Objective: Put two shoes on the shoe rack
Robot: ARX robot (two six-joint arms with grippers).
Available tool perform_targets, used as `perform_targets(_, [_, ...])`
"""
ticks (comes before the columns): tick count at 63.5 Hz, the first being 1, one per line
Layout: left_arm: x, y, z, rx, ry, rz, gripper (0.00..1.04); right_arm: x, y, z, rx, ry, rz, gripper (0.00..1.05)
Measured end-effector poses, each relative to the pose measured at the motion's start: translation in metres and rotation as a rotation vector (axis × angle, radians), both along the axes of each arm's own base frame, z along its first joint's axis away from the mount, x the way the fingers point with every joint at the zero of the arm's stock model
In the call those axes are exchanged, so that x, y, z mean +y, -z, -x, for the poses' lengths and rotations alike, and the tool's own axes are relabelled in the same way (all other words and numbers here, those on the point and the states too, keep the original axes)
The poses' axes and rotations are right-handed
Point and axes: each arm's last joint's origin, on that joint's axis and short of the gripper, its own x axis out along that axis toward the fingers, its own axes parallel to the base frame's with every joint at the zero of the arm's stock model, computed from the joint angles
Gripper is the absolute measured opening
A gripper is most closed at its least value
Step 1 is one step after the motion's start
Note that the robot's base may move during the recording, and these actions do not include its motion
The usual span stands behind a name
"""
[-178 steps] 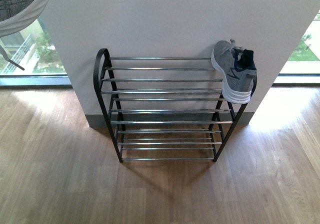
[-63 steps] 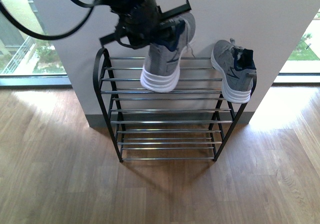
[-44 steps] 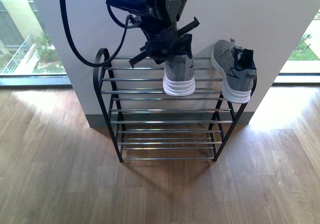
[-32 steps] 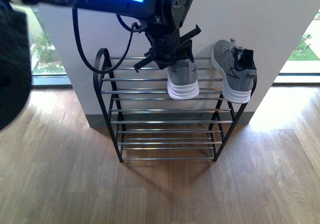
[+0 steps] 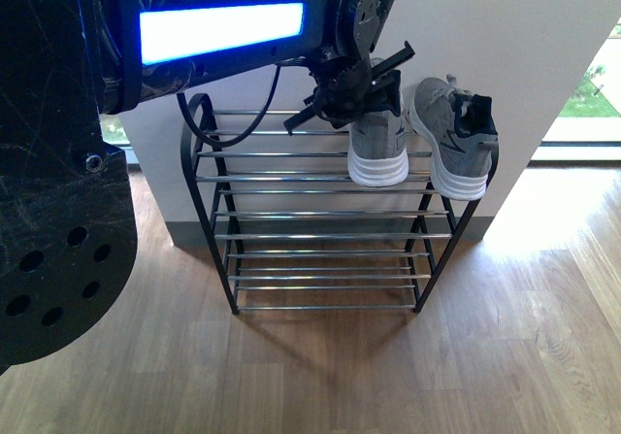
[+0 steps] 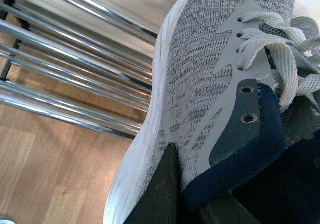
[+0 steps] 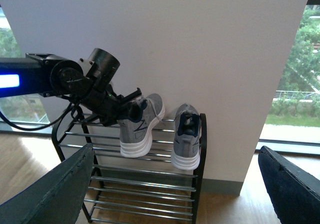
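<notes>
The black shoe rack (image 5: 281, 154) with chrome bars stands against a white wall. One grey sneaker (image 5: 454, 148) rests at the right end of its top tier. My left gripper (image 5: 354, 94) is shut on the collar of a second grey sneaker (image 5: 376, 148), held heel-down and tilted just left of the first, its white sole at the top bars. The left wrist view shows this sneaker (image 6: 210, 63) close up, my left gripper (image 6: 195, 184) on its navy collar, and the rack's bars (image 6: 75, 48) beyond. My right gripper (image 7: 172, 194) is open and empty, well back from the rack (image 7: 145, 181).
My left arm (image 5: 213, 31), with a lit blue strip, crosses the upper left of the front view, and its dark base fills the left edge. Wooden floor (image 5: 388, 376) lies in front of the rack. Windows flank the white wall (image 5: 505, 26).
My left arm has carried the sneaker rightward along the top tier, closer to the sneaker resting there. More of the arm now fills the left of the front view.
</notes>
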Motion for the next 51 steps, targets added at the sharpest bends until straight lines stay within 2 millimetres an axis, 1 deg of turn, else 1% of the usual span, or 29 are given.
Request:
perform_targets(5, [0.0,0.003,0.001,0.005,0.002,-0.001,0.02,0.0,0.0,0.0,0.0,0.0,0.0,0.95])
perform_targets(12, [0.0,0.015,0.002,0.019,0.012,-0.019,0.02,0.0,0.0,0.0,0.0,0.0,0.0,0.95])
perform_targets(21, [0.001,0.024,0.003,0.036,0.019,-0.039,0.02,0.0,0.0,0.0,0.0,0.0,0.0,0.95])
perform_targets(34, [0.001,0.028,0.005,0.041,0.031,-0.056,0.02,0.0,0.0,0.0,0.0,0.0,0.0,0.95])
perform_targets(36, [0.001,0.029,0.005,0.043,0.031,-0.058,0.09,0.0,0.0,0.0,0.0,0.0,0.0,0.95])
perform_targets(37, [0.001,0.029,0.005,0.043,0.031,-0.058,0.09,0.0,0.0,0.0,0.0,0.0,0.0,0.95])
perform_targets(38, [0.0,0.029,0.005,0.044,0.031,-0.059,0.12,0.0,0.0,0.0,0.0,0.0,0.0,0.95])
perform_targets(39, [0.0,0.029,0.005,0.044,0.031,-0.059,0.12,0.0,0.0,0.0,0.0,0.0,0.0,0.95])
perform_targets(41, [0.0,0.029,0.006,0.046,0.032,-0.06,0.21,0.0,0.0,0.0,0.0,0.0,0.0,0.95])
perform_targets(42, [0.0,0.029,0.006,0.046,0.032,-0.06,0.21,0.0,0.0,0.0,0.0,0.0,0.0,0.95])
perform_targets(45, [-0.001,0.028,0.006,0.042,0.029,-0.061,0.32,0.0,0.0,0.0,0.0,0.0,0.0,0.95])
perform_targets(46, [-0.001,0.028,0.006,0.042,0.029,-0.061,0.32,0.0,0.0,0.0,0.0,0.0,0.0,0.95])
perform_targets(47, [-0.001,0.028,0.006,0.041,0.027,-0.06,0.36,0.0,0.0,0.0,0.0,0.0,0.0,0.95])
perform_targets(48, [-0.001,0.028,0.006,0.041,0.027,-0.06,0.36,0.0,0.0,0.0,0.0,0.0,0.0,0.95])
perform_targets(51, [-0.001,0.027,0.005,0.037,0.017,-0.058,0.47,0.0,0.0,0.0,0.0,0.0,0.0,0.95])
